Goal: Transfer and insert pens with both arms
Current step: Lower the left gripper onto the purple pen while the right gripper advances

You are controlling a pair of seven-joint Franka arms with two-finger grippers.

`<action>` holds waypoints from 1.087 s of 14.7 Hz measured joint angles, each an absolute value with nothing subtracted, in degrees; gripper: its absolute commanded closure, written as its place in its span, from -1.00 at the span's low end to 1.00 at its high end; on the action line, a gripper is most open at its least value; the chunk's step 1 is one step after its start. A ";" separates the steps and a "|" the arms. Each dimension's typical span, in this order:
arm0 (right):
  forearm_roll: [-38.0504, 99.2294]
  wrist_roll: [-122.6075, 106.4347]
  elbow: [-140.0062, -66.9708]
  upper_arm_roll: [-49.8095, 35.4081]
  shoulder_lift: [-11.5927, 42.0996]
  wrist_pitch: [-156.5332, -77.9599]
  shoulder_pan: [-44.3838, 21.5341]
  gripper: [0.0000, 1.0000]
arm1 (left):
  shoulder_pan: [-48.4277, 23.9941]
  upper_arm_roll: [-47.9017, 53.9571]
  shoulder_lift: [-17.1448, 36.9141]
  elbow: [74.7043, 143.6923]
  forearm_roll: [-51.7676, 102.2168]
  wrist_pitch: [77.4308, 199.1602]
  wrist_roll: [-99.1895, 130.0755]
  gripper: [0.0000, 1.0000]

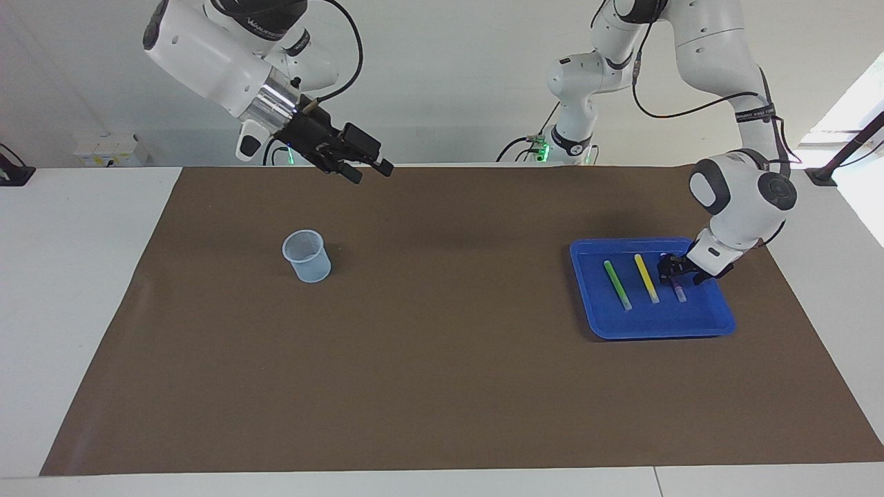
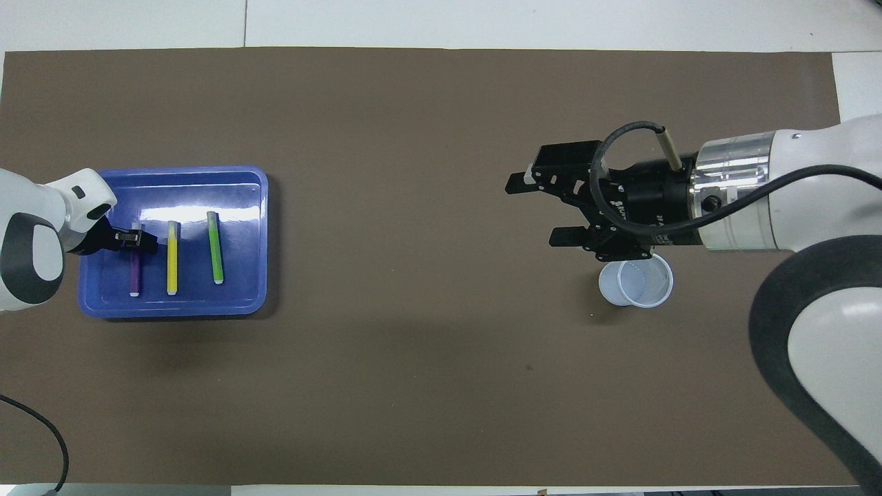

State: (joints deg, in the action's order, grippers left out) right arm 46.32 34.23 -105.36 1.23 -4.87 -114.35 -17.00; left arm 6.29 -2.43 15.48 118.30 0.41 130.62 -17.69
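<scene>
The tray [image 1: 652, 324] sits at center right of the facing view and holds three pens [image 1: 646, 278] side by side. The cup [image 1: 306, 256] stands at center left on the mat [image 1: 442, 386] covering the table [image 1: 69, 276].

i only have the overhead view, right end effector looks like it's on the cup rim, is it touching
Observer: No. From the facing view the right end effector hangs high in the air, well clear of the cup.
Operator: and the left one, above the purple pen or down at it
Observer: The left end effector is down inside the blue tray, at the purple pen.
Operator: cup upright?
Observer: Yes, it stands upright on the brown mat, its side wall widening toward the rim.
</scene>
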 measured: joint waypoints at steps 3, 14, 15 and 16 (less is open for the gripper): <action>47.30 35.00 -106.85 1.22 -5.27 -116.75 -18.37 -1.00 | 6.29 -2.42 15.72 118.18 0.42 130.80 -17.70 0.38; 47.36 35.40 -107.43 1.25 -5.81 -116.80 -18.40 -1.00 | 6.28 -2.48 15.72 117.14 4.98 130.20 -17.69 1.00; 47.36 35.40 -107.44 1.25 -5.82 -116.80 -18.43 -1.00 | 6.28 -2.46 15.70 116.29 6.17 128.62 -17.65 1.00; 47.36 35.40 -107.44 1.24 -5.83 -116.80 -18.50 -1.00 | 6.27 -2.45 15.66 114.83 6.75 126.07 -17.31 1.00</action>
State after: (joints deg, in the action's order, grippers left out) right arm 47.36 35.40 -107.44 1.24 -5.83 -116.80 -18.50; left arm 6.27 -2.45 15.66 114.83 6.75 126.07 -17.31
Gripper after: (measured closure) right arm 0.000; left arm 0.833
